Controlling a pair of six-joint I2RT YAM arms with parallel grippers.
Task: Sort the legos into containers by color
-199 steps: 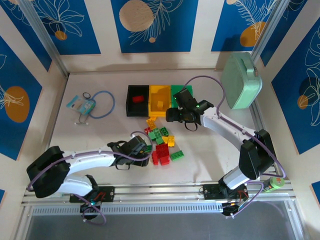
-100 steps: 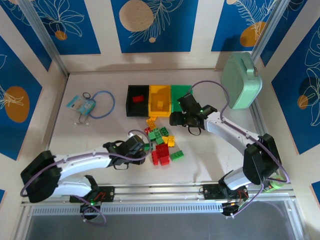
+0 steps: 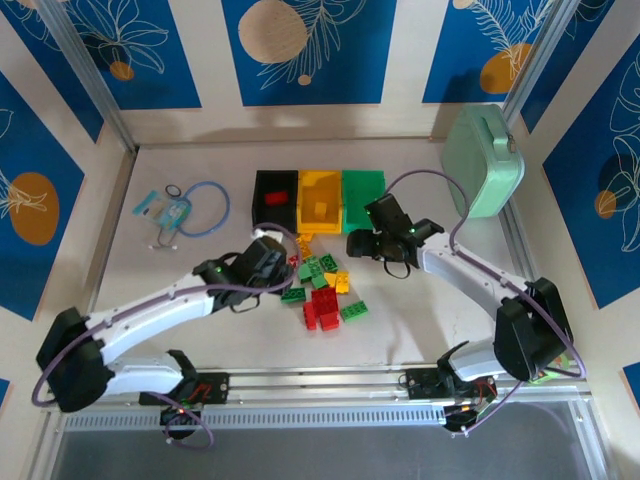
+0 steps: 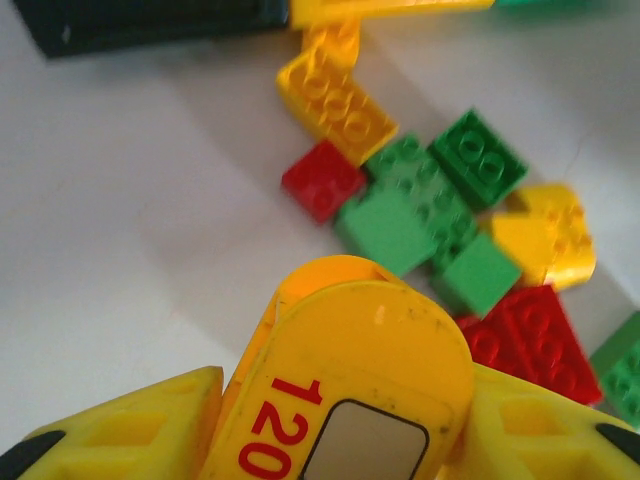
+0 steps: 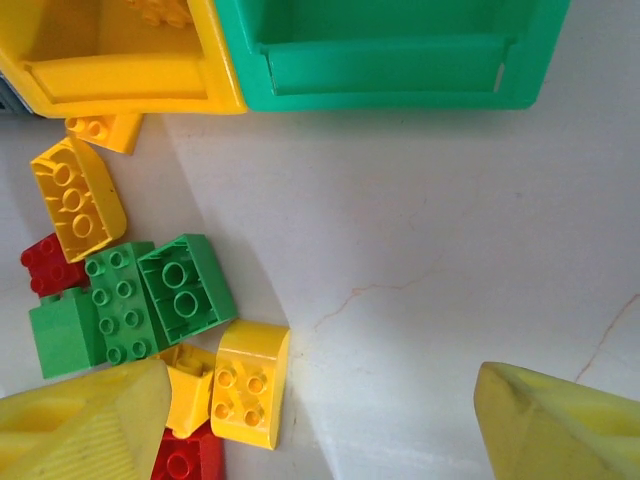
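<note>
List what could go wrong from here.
1. The left gripper clamps a rounded yellow brick. Its curved sides might let it slip on the way to the yellow bin.
2. The right gripper hovers open close to that bin, so the two could clash there.
3. The loose bricks lie touching, so picking one may shove the dark green brick beside it.

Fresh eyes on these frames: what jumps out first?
The bright heap of red, green and yellow legos mid-table, just in front of the black bin, yellow bin and green bin standing in a row. Next, close up in the left wrist view, the left gripper clamped on a yellow brick printed with 120. The right gripper hangs open beside the heap, near the green bin.
</note>
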